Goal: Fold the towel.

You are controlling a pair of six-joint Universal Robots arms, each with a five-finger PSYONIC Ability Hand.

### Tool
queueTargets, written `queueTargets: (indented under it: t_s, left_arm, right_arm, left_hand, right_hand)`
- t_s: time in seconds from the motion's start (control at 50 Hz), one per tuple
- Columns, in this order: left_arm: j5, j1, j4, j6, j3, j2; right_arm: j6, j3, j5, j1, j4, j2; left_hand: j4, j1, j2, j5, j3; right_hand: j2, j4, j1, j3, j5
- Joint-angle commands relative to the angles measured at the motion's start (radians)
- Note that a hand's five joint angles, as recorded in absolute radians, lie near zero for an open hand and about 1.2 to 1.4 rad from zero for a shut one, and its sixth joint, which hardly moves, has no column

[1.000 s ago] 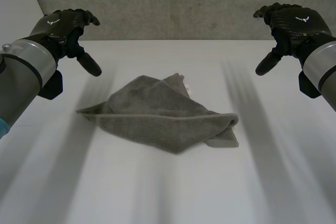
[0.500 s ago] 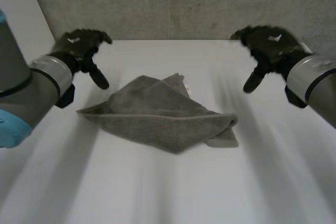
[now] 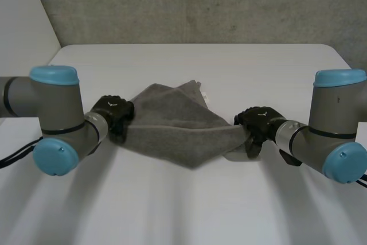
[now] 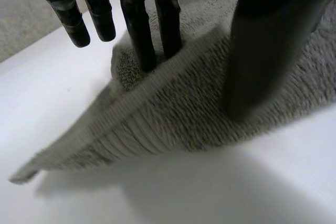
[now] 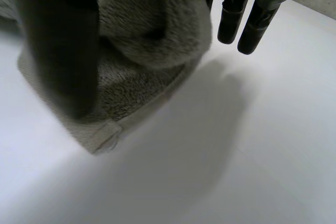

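From the head view, both arms have dropped from up in the air a second ago. The left hand (image 3: 114, 113) now sits on the towel's (image 3: 172, 124) left end and the right hand (image 3: 257, 123) on its right end. The towel itself lies rumpled where it was, mid-table (image 3: 189, 210). I'd say reaching is over and gripping is about to begin; no fold is made yet.

The left wrist view adds detail: two fingers (image 4: 139, 30) dig in behind a raised ridge of towel (image 4: 173, 119) with the thumb (image 4: 268, 51) in front, not yet nipping it, while the other fingers hang clear beside the cloth.

The right wrist view shows a bulge of towel (image 5: 152, 19) bunched between thumb (image 5: 63, 51) and fingers, and the towel's hemmed corner.
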Motion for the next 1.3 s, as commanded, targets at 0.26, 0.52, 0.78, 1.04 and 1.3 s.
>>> queueTargets:
  t_s: [0.26, 0.52, 0.78, 1.04, 1.3]
  left_arm:
    - [0.001, -0.015, -0.124, -0.005, -0.058, 0.185]
    - [0.079, -0.015, -0.201, 0.013, -0.137, 0.353]
    - [0.081, 0.046, 0.148, 0.141, 0.273, 0.141]
    - [0.139, 0.048, 0.555, -0.099, 0.030, 0.538]
    - [0.185, 0.064, 0.605, -0.094, -0.422, 0.568]
  right_arm:
    - [-0.028, 0.056, -0.068, -0.005, 0.048, -0.261]
    - [-0.246, -0.045, -0.168, -0.005, 0.288, -0.287]
    - [-0.195, -0.739, 0.051, 0.068, 0.196, -0.019]
    - [-0.023, -0.494, 0.037, 0.054, -0.045, -0.372]
    - [-0.062, 0.119, -0.031, 0.030, -0.179, -0.456]
  left_hand:
    - [-0.056, 0.615, 0.608, 0.612, -0.042]
    - [-0.056, 0.615, 0.608, 0.612, -0.042]
    - [-0.056, 0.615, 0.608, 0.612, -0.042]
    - [-0.056, 0.615, 0.608, 0.612, -0.042]
    - [-0.056, 0.615, 0.608, 0.612, -0.042]
  right_hand:
    - [0.859, -0.078, 0.867, -0.051, 0.853]
    - [0.859, -0.078, 0.867, -0.051, 0.853]
    - [0.859, -0.078, 0.867, -0.051, 0.853]
    - [0.859, -0.078, 0.867, -0.051, 0.853]
    - [0.859, -0.078, 0.867, -0.051, 0.853]
